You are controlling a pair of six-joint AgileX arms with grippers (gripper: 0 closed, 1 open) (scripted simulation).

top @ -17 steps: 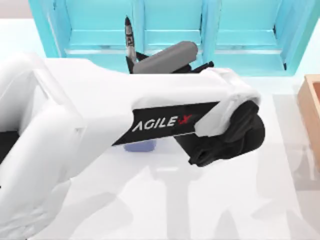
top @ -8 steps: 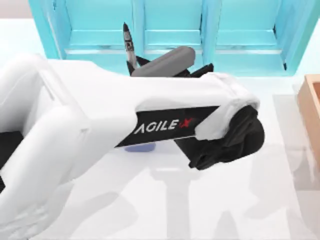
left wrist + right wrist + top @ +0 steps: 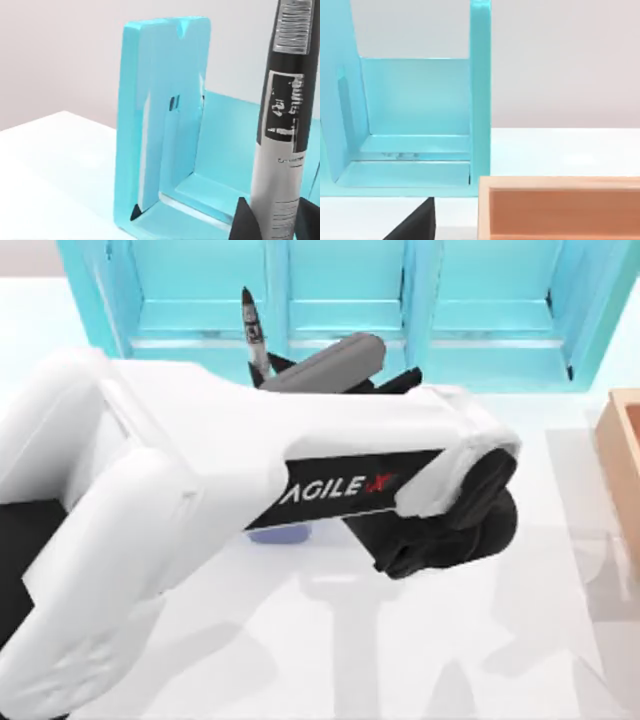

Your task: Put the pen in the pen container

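The pen (image 3: 250, 328) is a slim black stick with a pale labelled band. It stands nearly upright with its tip up, in front of the shelf's left bay. My left gripper (image 3: 263, 366) is shut on its lower part. In the left wrist view the pen (image 3: 282, 125) rises between the two dark fingertips (image 3: 244, 222). The pen container (image 3: 280, 533) is a blue-violet cup, mostly hidden under my left arm, nearer the table's front than the pen. A dark part of my right gripper (image 3: 414, 226) shows in the right wrist view, near the wooden box.
A large turquoise shelf unit (image 3: 350, 300) spans the back of the table. An orange-brown wooden box (image 3: 625, 470) stands at the right edge, and its open top (image 3: 560, 210) faces the right wrist camera. White tabletop lies open at the front right.
My left arm has shifted slightly, carrying the pen a little to the left and away from the shelf. The gripper stays shut on the pen throughout.
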